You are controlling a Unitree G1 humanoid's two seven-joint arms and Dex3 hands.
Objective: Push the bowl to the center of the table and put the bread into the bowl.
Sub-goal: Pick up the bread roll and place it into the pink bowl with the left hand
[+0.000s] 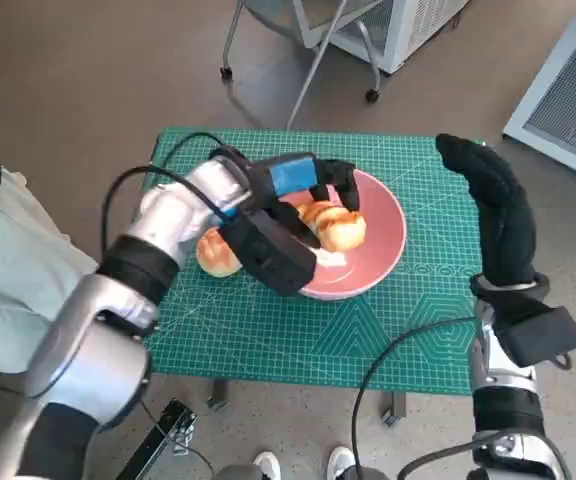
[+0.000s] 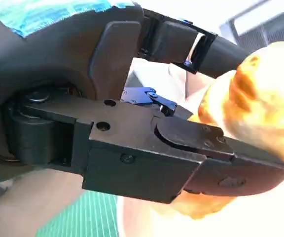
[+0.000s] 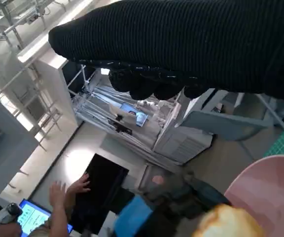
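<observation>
A pink bowl [image 1: 388,228] stands on the green mat [image 1: 298,340], a little right of the table's middle. My left hand [image 1: 303,180] reaches over its left rim and grips a golden bread roll [image 1: 336,226] above the bowl's inside. The left wrist view shows that roll [image 2: 260,108] between the black fingers [image 2: 216,148]. A second roll [image 1: 218,253] lies on the mat just left of the bowl, partly hidden by my left wrist. My right hand [image 1: 493,195] hangs by the bowl's right side, fingers straight, holding nothing. The right wrist view shows the bowl [image 3: 272,185] and a roll [image 3: 228,223].
A wheeled chair [image 1: 308,40] stands beyond the table's far edge and a white cabinet [image 1: 568,90] at the far right. A person's pale trousers [image 1: 8,260] are close on the left, and shoes [image 1: 268,466] show below the near edge. Another person's hand [image 3: 75,186] shows in the right wrist view.
</observation>
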